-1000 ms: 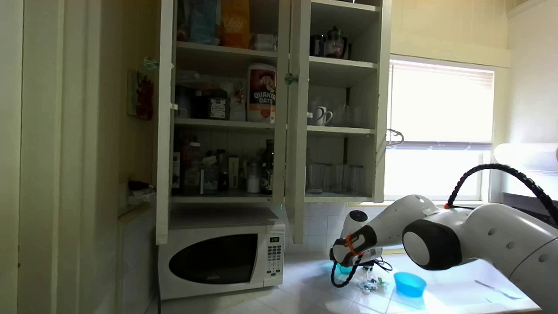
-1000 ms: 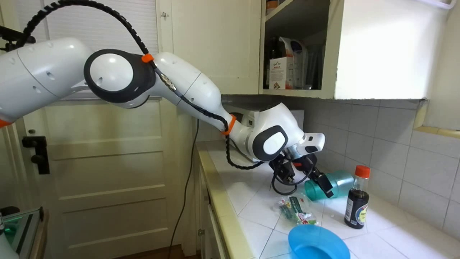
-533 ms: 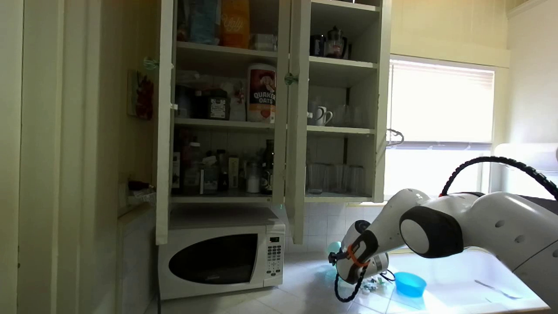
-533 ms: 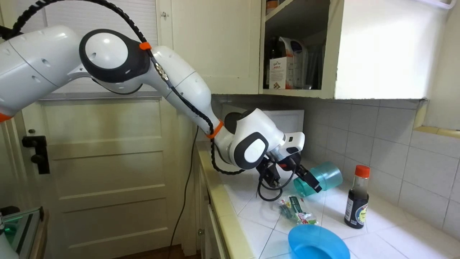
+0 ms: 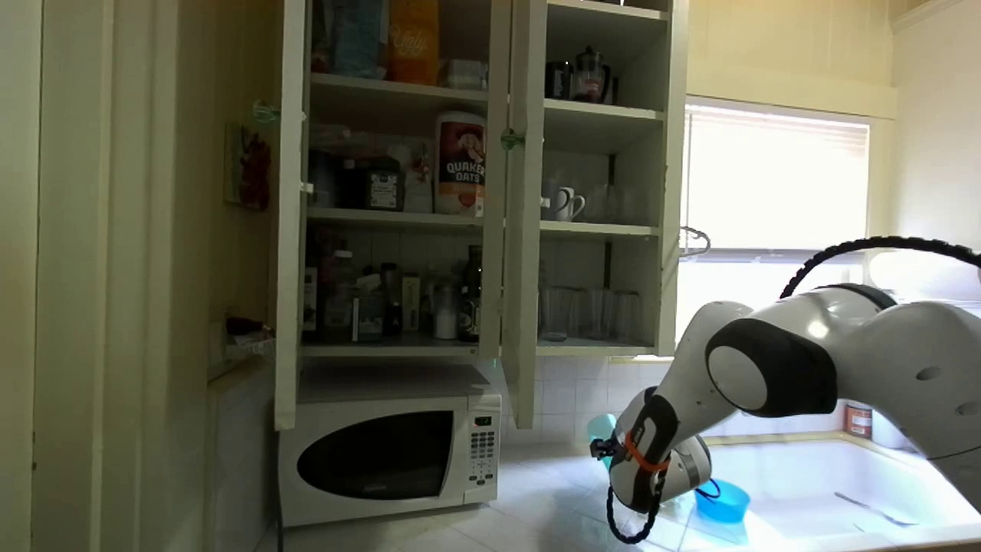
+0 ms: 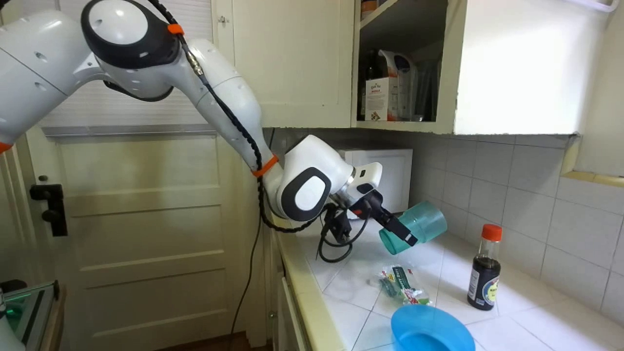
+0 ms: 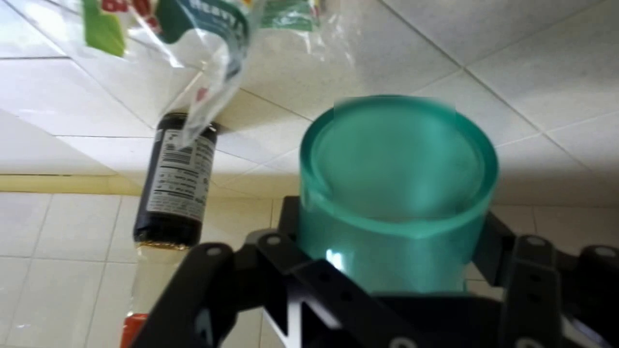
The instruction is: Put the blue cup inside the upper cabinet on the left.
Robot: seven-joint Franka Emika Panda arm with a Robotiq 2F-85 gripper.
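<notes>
My gripper [image 7: 390, 241] is shut on a translucent teal cup [image 7: 396, 164], one finger on each side of it. In an exterior view the teal cup [image 6: 423, 224] is tilted, held above the counter. It also shows partly behind the gripper in an exterior view [image 5: 601, 426]. The sky-blue, short, wide cup [image 5: 722, 502] stands on the counter by the sink. It also shows, cut off by the lower edge, in an exterior view [image 6: 429, 324]; it is out of the wrist view. The upper cabinet [image 5: 395, 351] on the left is open, its shelves crowded with bottles, jars and boxes.
A white microwave [image 5: 391, 452] stands under the cabinet. Open cabinet doors [image 5: 523, 230] stick out. A plastic bag [image 6: 403, 285] and a red-capped dark bottle [image 6: 484, 280] are on the counter near the cup. The right bay holds glassware [image 5: 586, 314].
The arm has bent upward at the elbow and drawn back. My gripper and the teal cup have risen from the counter, away from the red-capped bottle. The sky-blue cup has not moved.
</notes>
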